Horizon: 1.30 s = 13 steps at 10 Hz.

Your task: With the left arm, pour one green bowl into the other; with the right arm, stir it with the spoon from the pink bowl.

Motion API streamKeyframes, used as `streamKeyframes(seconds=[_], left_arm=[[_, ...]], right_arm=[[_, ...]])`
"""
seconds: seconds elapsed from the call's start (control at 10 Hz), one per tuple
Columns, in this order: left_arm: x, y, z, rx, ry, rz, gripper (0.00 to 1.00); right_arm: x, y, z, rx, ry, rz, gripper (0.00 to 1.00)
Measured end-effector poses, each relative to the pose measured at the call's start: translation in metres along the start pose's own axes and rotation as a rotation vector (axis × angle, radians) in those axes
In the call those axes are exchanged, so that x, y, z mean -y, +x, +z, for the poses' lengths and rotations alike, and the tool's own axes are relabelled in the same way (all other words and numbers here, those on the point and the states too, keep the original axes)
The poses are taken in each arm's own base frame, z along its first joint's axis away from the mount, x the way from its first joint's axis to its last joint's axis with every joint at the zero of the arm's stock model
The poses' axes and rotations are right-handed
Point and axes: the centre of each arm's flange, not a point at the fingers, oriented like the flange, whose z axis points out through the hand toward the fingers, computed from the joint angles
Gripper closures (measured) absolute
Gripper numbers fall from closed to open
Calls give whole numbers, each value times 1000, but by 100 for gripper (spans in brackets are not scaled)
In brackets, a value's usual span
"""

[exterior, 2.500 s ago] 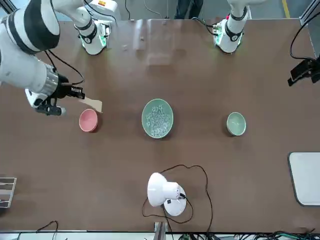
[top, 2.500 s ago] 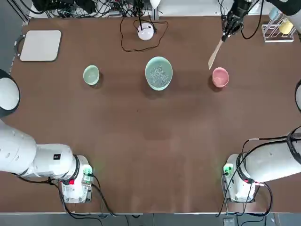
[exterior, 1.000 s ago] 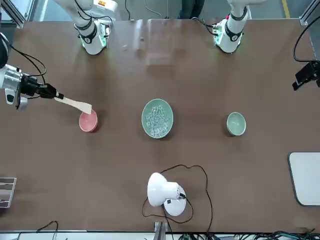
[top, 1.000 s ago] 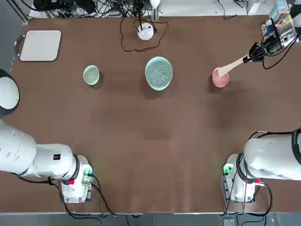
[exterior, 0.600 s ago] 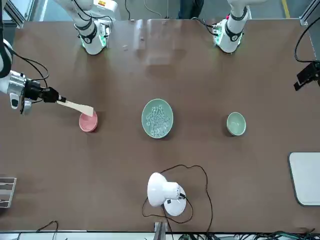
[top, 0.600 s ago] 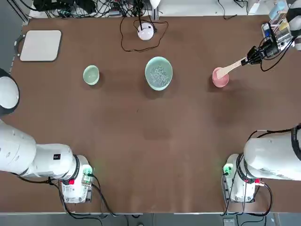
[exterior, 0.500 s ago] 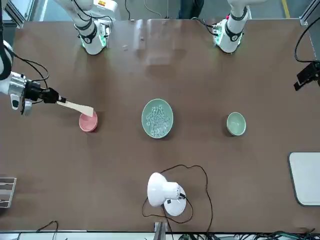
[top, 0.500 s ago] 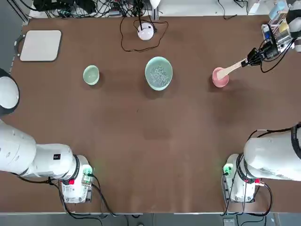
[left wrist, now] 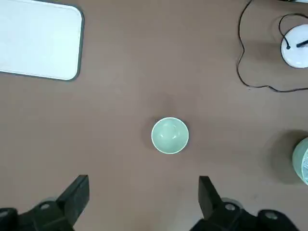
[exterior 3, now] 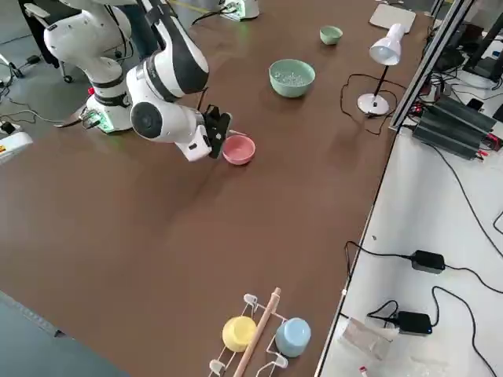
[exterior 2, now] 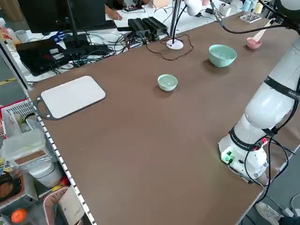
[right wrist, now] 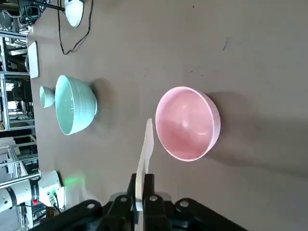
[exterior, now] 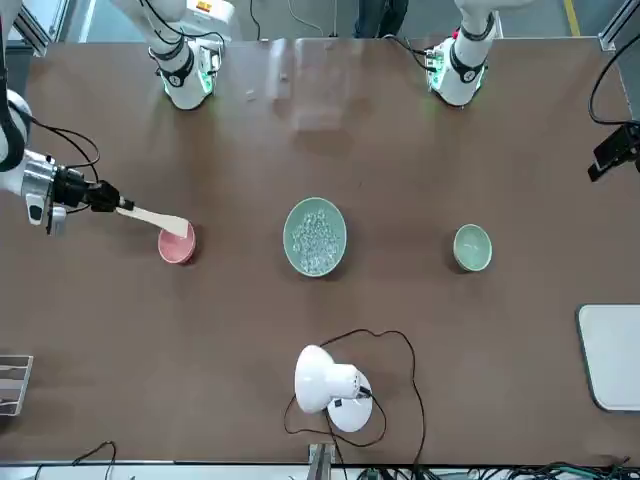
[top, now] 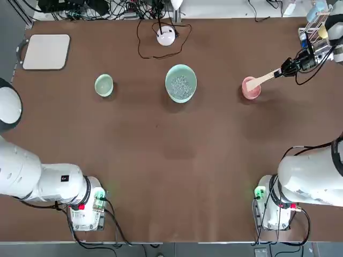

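Three bowls stand on the brown table (top: 171, 160), in a row across the upper half of the top view. There are two green ones and one pink. The small mint-green bowl (top: 104, 84) sits at the left of the row. The large teal-green bowl (top: 181, 82) is in the middle, with a heap of small pale bits inside. The pink bowl (top: 250, 88) is at the right. The three are well apart from one another.

There is one wooden spoon (top: 263, 78), and it is off the table. The right gripper (top: 288, 68), at the upper right of the top view, is clamped tight on the spoon's handle end. The spoon slants down and leftward from there, so that its broad end hangs over the pink bowl's rim. In the right wrist view the spoon (right wrist: 145, 156) stands edge-on just beside the pink bowl (right wrist: 187, 123), and whether it touches the rim cannot be told.

The left gripper (left wrist: 142, 195) hangs above the small mint-green bowl (left wrist: 169, 135) with its two fingers spread wide and nothing between them.

Also on the table are one white desk lamp (top: 166, 35) with a looped black cord, at the top centre of the top view, and one white board (top: 46, 51) at the upper left.
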Motion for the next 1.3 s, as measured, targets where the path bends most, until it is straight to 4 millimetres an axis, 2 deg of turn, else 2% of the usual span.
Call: streamKeyframes(seconds=[0.3, 0.6, 0.9, 1.3], left_arm=[[2, 0, 0, 0, 0, -3, 0], [2, 0, 0, 0, 0, -3, 0], [-1, 0, 0, 1, 0, 1, 0], [2, 0, 0, 1, 0, -4, 0]], right_arm=[[-27, -6, -2, -29, 26, 17, 94], [-37, -6, 4, -41, 50, 42, 94], [-59, -13, 9, -58, 80, 70, 94], [-77, -19, 19, -77, 140, 87, 94]])
